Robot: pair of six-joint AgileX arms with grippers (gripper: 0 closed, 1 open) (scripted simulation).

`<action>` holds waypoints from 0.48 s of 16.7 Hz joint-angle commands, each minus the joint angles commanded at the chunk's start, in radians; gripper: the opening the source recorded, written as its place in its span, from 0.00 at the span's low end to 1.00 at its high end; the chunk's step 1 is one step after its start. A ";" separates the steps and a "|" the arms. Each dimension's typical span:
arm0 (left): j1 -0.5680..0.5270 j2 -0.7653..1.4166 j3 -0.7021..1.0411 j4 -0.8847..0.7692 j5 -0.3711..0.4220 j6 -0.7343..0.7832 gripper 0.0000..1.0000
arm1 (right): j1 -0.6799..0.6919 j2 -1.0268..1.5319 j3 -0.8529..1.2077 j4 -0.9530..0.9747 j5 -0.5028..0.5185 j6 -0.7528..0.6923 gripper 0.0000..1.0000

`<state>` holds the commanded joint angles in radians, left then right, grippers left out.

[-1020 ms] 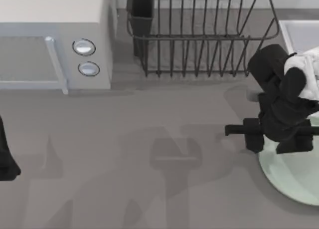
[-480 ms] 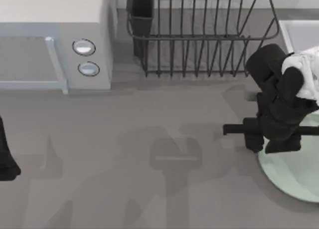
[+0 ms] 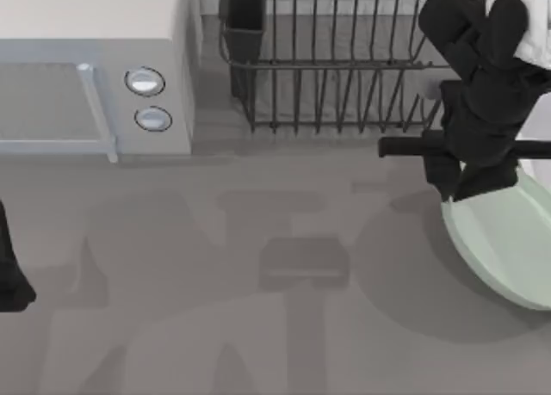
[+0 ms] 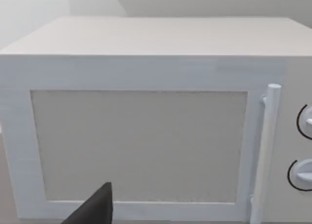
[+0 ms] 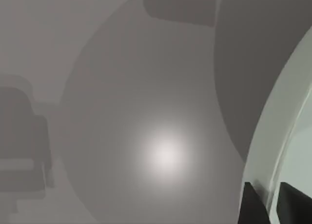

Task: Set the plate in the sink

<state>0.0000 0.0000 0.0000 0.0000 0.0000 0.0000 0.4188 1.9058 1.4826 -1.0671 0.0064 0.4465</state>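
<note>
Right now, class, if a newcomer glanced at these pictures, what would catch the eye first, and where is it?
The right end effector at the table's right edge grips the rim of the pale green plate, which casts a wide round shadow on the grey table, so it looks lifted. Behind it stands the dark wire dish rack, and the white microwave sits at the far left. The left arm is parked at the left edge.

A boxy white microwave stands at the far left of the grey table. It has a pale frosted door panel, a white upright bar handle and two round silver dials, one above the other. Just beside it, toward the right, stands a dark wire dish rack with a dark rectangular cup at its left end.
</note>
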 joint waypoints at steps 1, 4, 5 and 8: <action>0.000 0.000 0.000 0.000 0.000 0.000 1.00 | -0.001 -0.002 0.079 -0.084 0.000 -0.001 0.00; 0.000 0.000 0.000 0.000 0.000 0.000 1.00 | -0.004 -0.013 0.310 -0.331 0.000 -0.004 0.00; 0.000 0.000 0.000 0.000 0.000 0.000 1.00 | -0.005 -0.019 0.379 -0.405 -0.001 -0.005 0.00; 0.000 0.000 0.000 0.000 0.000 0.000 1.00 | -0.010 -0.039 0.536 -0.566 -0.001 -0.011 0.00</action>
<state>0.0000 0.0000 0.0000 0.0000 0.0000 0.0000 0.4086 1.8670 2.0186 -1.6333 0.0056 0.4358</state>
